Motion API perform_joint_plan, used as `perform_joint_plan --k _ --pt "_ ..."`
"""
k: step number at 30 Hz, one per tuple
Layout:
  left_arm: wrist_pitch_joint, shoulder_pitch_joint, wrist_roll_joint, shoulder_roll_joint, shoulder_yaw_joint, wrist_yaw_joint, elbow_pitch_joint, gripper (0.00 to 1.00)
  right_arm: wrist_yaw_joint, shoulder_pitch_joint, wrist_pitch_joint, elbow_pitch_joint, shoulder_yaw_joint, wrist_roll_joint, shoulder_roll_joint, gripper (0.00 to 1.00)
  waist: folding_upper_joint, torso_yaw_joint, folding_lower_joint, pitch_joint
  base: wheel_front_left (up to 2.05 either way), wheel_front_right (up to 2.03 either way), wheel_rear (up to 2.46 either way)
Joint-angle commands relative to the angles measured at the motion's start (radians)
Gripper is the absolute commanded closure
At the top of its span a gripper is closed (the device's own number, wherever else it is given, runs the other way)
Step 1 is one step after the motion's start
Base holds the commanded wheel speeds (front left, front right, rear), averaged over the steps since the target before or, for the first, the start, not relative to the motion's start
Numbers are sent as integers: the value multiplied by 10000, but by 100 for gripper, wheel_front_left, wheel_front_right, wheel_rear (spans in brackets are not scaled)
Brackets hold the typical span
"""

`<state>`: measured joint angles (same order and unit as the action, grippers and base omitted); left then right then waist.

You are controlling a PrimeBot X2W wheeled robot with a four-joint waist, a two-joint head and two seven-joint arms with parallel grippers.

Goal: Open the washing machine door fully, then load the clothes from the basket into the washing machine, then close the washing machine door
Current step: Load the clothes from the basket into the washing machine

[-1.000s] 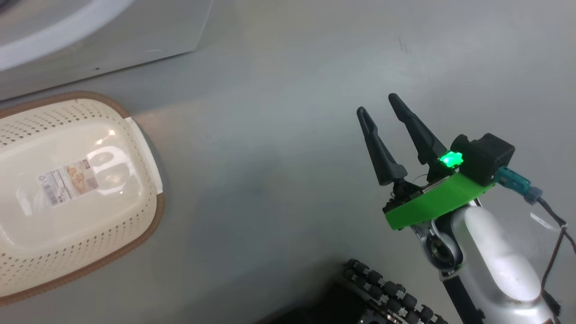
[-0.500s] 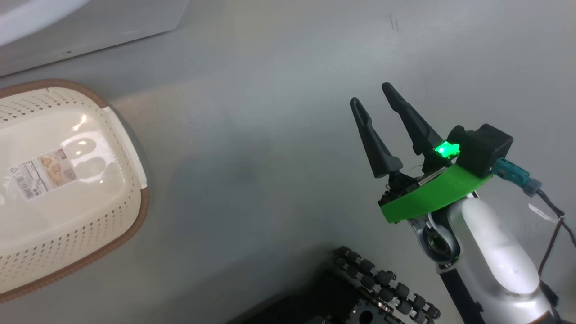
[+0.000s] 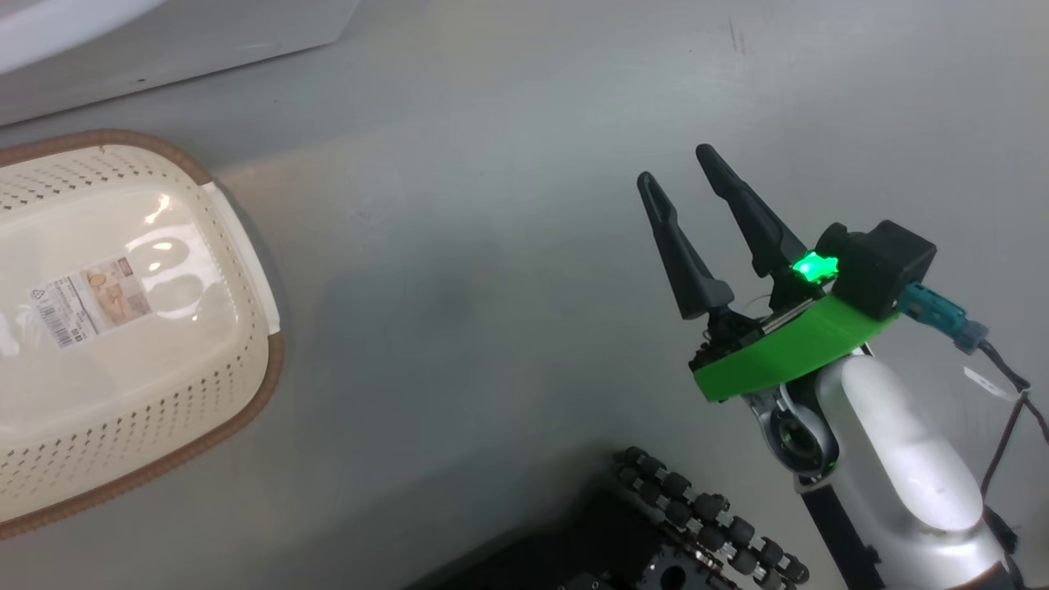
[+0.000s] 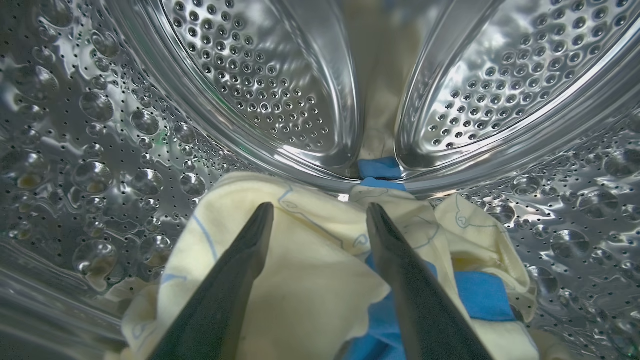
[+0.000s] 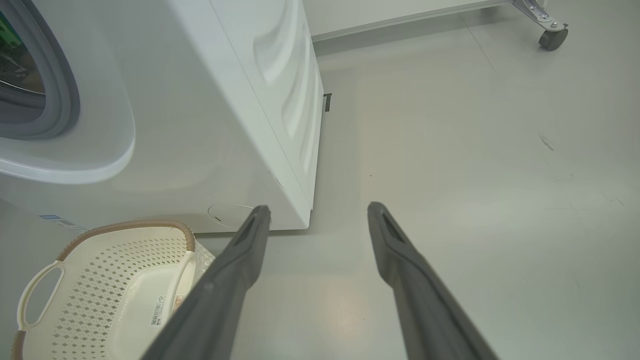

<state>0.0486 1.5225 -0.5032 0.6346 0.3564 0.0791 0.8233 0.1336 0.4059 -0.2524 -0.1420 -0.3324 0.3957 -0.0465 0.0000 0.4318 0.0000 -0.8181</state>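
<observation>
Cream-yellow, blue-cuffed clothes (image 4: pixel 310 280) lie crumpled inside the washing machine (image 5: pixel 210 130) drum; the basket (image 3: pixel 164 410) stands upright just beside it.

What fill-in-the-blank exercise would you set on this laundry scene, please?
1. The left gripper reaches into the washing machine, inside its perforated steel ____.
2. The cream-yellow clothes beneath its fingers have bright ____ patches.
3. The basket on the floor is ____ of clothes.
4. The right gripper holds nothing; its jaws stand ____.

Missing words: drum; blue; empty; open.
</observation>
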Motion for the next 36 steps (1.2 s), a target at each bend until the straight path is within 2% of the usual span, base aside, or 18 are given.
perform_joint_plan --k 1,8,16,23,29,36 --pt "-1 263 -36 334 -136 -24 -222 0 -29 -75 -93 204 -78 -36 -37 0 0 -27 0 21 0 0 0" --pt "66 -204 -342 4 -129 -10 -211 0 -29 -106 -93 136 108 -193 -37 0 0 -344 0 240 0 0 0" --pt "-297 -1387 -689 -396 -177 199 -946 0 -29 -249 -93 26 425 -559 -37 0 0 -858 0 804 0 0 0" --pt "-774 -2979 -1209 -648 -470 484 -2115 0 -29 -411 -93 -31 667 -841 -37 0 0 -1175 0 1313 0 0 0" --pt "-1567 -5033 -1446 -713 -719 975 -3556 0 -29 -635 -93 -102 941 -1214 -37 0 0 -1474 0 1941 0 0 0" --pt "-2321 -7382 -1845 -1273 -837 1443 -5321 0 -29 -1014 -93 -157 1520 -1664 -37 0 0 -1975 0 2683 0 0 0"
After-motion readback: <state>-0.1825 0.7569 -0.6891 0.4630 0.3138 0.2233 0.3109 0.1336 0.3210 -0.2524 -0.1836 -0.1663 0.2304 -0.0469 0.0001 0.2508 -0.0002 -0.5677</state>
